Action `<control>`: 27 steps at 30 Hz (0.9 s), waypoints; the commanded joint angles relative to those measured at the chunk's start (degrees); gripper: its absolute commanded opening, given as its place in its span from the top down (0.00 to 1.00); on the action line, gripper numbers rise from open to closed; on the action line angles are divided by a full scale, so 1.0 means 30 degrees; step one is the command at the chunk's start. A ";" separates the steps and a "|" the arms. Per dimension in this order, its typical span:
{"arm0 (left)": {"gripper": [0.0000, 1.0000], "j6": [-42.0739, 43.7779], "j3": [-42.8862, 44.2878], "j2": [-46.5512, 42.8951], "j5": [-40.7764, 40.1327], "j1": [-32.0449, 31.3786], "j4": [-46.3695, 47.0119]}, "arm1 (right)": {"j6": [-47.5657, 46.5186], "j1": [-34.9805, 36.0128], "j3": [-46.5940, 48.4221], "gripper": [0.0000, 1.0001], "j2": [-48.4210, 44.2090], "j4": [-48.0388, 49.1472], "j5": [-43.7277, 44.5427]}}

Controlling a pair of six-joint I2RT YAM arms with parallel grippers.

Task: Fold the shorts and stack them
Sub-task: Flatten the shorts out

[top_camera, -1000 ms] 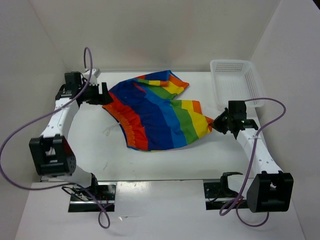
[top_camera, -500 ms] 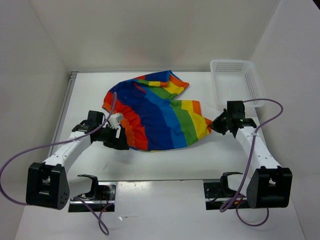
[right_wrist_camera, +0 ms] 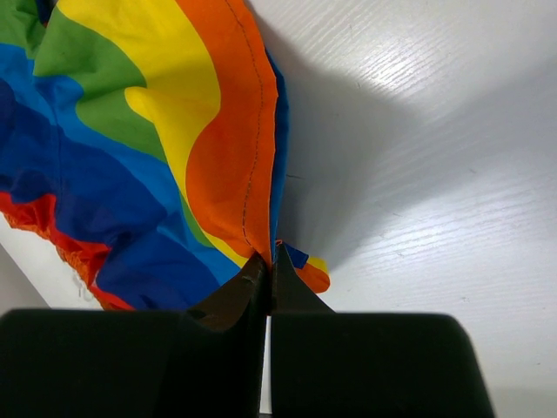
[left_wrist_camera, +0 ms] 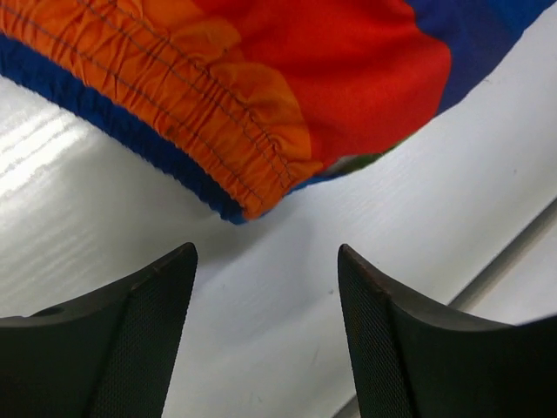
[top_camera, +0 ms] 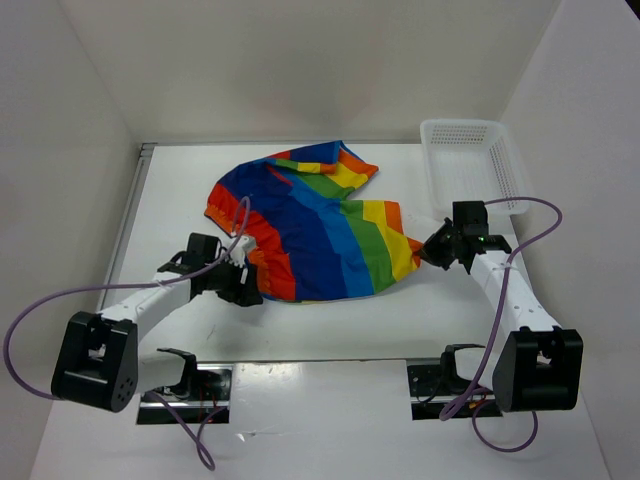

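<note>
Left gripper [left_wrist_camera: 265, 254] gaped empty just short of shorts [top_camera: 310, 225] at waistband, right gripper [right_wrist_camera: 268, 261] pinched on their orange hem corner, white basket [top_camera: 460, 125] beyond it

shorts [left_wrist_camera: 331, 70] cropped in wrist views, corner hidden — inside right gripper [right_wrist_camera: 268, 263]

The shorts [top_camera: 310, 235] are showing broad wavy stripes of blue, green, yellow, orange and red; the gathered waistband [left_wrist_camera: 191, 96] is showing orange with a blue edge. The worktop [top_camera: 330, 320] and the mesh basket [top_camera: 470, 160] are looking white. The left hand [left_wrist_camera: 265, 252] and the right hand [right_wrist_camera: 268, 261] are showing black fingers, and their arms are trailing purple cables [top_camera: 540, 201].
</note>
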 commanded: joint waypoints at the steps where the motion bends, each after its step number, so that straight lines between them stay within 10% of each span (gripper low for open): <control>1: 0.27 0.0120 -0.0484 0.0223 -0.0711 -0.0395 0.2858 | -0.0445 0.0106 -0.0063 1.00 0.0166 0.0956 -0.0399; 16: 0.33 0.0120 -0.1336 0.3182 -0.0449 -0.1099 0.6115 | -0.0445 0.0106 -0.0239 1.00 -0.0010 0.0957 -0.0399; 20: 0.56 0.0120 -0.0925 0.3358 -0.1004 -0.1099 0.5324 | -0.0445 0.0106 -0.0239 1.00 -0.0360 0.0957 -0.0399; 23: 0.99 0.0120 0.0390 0.3358 -0.2083 -0.1099 0.3395 | -0.0445 0.0106 -0.0239 1.00 -0.0537 0.0957 -0.0399; 27: 1.00 0.0120 0.3056 0.2046 -0.2969 -0.0340 0.0116 | -0.0269 0.0106 -0.0239 1.00 -0.0713 0.0957 -0.0399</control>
